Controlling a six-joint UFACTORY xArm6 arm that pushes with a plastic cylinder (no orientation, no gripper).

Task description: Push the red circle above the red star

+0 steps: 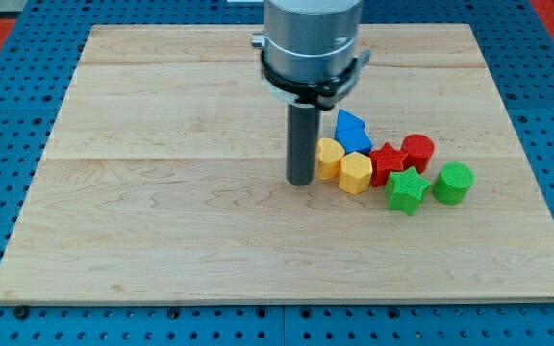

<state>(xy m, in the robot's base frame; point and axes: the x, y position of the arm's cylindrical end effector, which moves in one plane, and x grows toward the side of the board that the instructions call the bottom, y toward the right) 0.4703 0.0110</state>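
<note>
The red circle point(418, 151) sits on the wooden board point(162, 221), touching the red star point(387, 163) on the star's upper right. My tip point(301, 181) rests on the board just left of a yellow block point(328, 159), well to the left of both red blocks. The rod hangs from the grey arm at the view's top centre.
A yellow hexagon point(356, 173) lies between the yellow block and the red star. A blue block point(351, 130) sits above them. A green star point(406, 189) and a green circle point(452, 183) lie at the cluster's lower right. Blue pegboard surrounds the board.
</note>
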